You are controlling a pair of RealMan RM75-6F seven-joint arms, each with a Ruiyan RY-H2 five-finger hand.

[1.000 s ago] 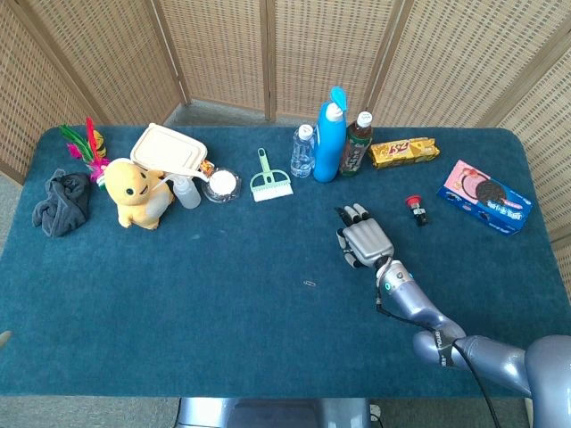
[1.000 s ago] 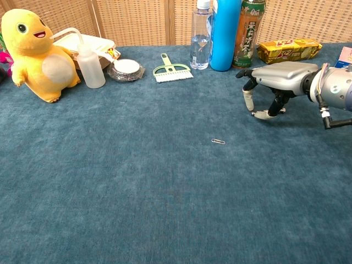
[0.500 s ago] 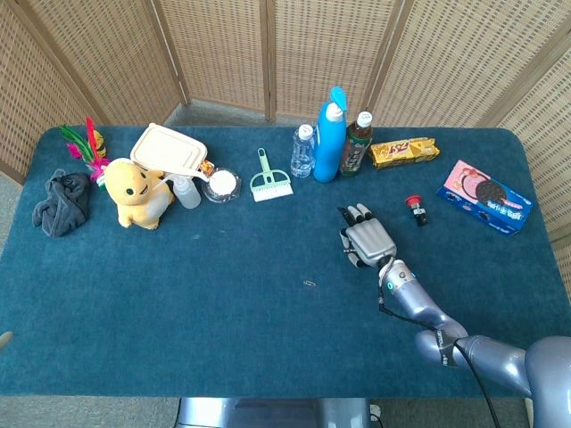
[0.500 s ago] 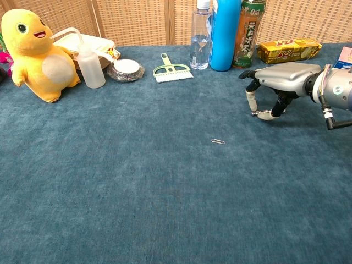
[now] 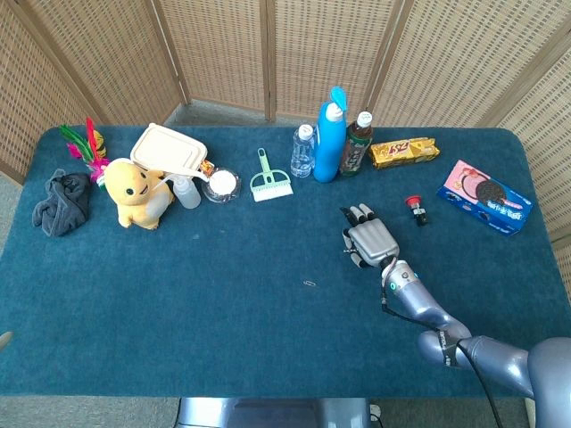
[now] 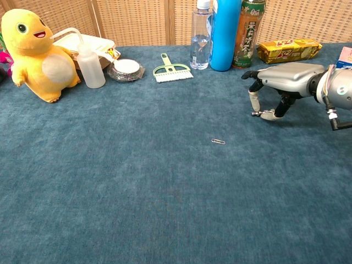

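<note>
**Right robot hand low over the desk, fingers curled down, holding a small metal piece**

Right robot hand (image 5: pixel 368 242) palm-down over the blue desk (image 5: pixel 223 339), right of the middle; fingers (image 6: pixel 254 101) curled downward, tips at or just above the cloth, a small silver metal piece between them. Cannot tell from either view whether the tips truly touch the surface. Silver forearm reaching in from the near right corner. Left robot hand out of sight in both views.

Nearest to the hand: a small paper clip (image 6: pixel 218 141) lying flat on the cloth, near the desk's middle, to the hand's left and apart from it. Small red-and-black object (image 5: pixel 415 208) on the hand's other side, toward the right edge, also apart.

Along the far edge, behind the hand: clear water bottle (image 5: pixel 303 150), tall blue bottle (image 5: pixel 330 134) and tea bottle (image 5: pixel 357 143), all upright and close together; a yellow snack pack (image 5: pixel 404 152) just beside them on the right. Cookie box (image 5: pixel 486 196) near the right edge. Green brush (image 5: pixel 268 178) lying flat left of the bottles.

Toward the far left corner: yellow plush toy (image 5: pixel 136 192) sitting upright, squeeze bottle (image 6: pixel 88 58) just beside it, round tin (image 5: pixel 221 184), beige lidded box (image 5: pixel 169 150), coloured feathers (image 5: pixel 82 144), and a dark cloth (image 5: pixel 61 201) bunched near the left edge.
</note>
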